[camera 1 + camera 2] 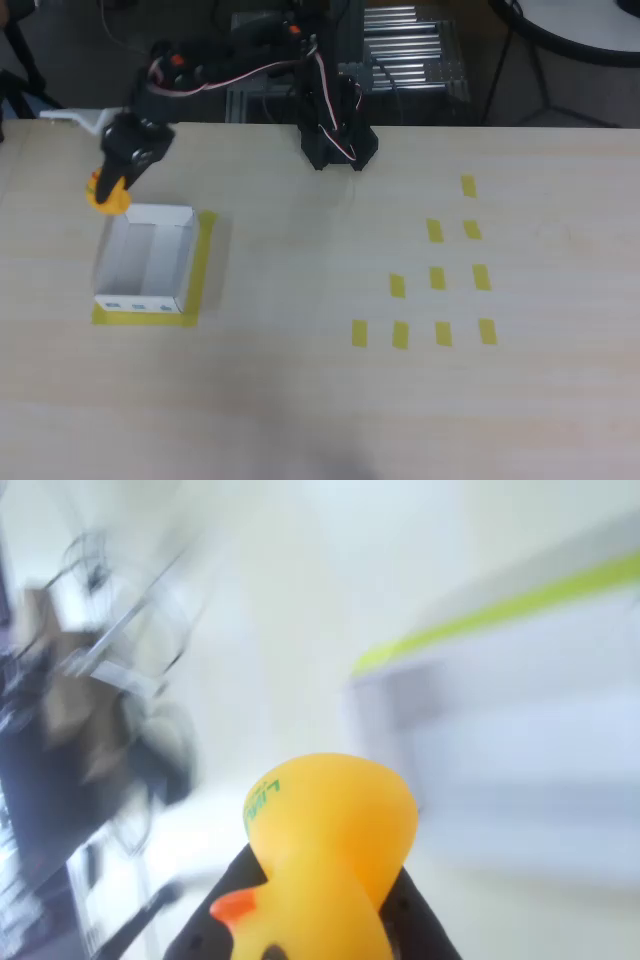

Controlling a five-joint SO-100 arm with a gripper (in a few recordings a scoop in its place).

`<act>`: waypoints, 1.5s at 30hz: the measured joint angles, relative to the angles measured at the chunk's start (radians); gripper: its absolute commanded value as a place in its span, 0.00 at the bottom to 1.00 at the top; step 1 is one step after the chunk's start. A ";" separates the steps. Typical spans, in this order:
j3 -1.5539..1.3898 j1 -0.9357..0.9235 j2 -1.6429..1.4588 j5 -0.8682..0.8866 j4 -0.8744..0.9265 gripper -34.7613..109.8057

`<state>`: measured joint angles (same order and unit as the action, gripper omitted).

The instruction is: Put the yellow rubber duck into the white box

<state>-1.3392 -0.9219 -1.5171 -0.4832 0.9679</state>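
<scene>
- Yellow rubber duck point(107, 194) is held between the two fingers of the gripper point(112, 190), at the tip of the black arm; in the overhead view it sticks out below the gripper's lower end.
- In the wrist view the yellow rubber duck point(325, 855) sits just in front of the camera, with the dark fingers point(205, 935) pressed on both its sides, so the gripper is closed on it.
- On the duck I can see in the wrist view an orange beak low on its left and small green writing on its upper left side; the writing is too blurred to read.
- Just below the gripper in the overhead view, a little to the right, stands the white box point(146, 302), open at the top, with small blue marks on its near outer wall.
- The duck is at the far left corner of the box, beside the far rim; whether it touches the rim I cannot tell.
- Under the box lies a yellow tape frame point(205, 262), which shows along the right and near sides.
- Far to the right of the gripper, on the pale wooden table point(300, 400), there are small yellow tape pieces point(437, 278) in rows.
- The arm base point(337, 140) stands at the far table edge, to the right of the gripper.
- The background of the wrist view is strongly blurred; a white wall point(520, 740) with a yellow-green strip behind it lies to the right of the duck.
</scene>
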 measured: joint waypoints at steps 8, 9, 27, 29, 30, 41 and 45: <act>-0.075 -0.049 0.193 -0.209 -0.075 0.24; -0.078 -0.048 0.196 -0.229 -0.075 0.24; -0.149 0.038 0.250 -0.344 -0.094 0.45; -0.149 0.038 0.250 -0.344 -0.100 0.44; -0.149 0.038 0.250 -0.344 -0.100 0.41; 0.071 0.155 0.037 0.023 0.202 0.24; 0.126 0.310 -0.353 0.235 0.328 0.24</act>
<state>-1.2134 -0.6121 -1.8699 -0.2485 1.2962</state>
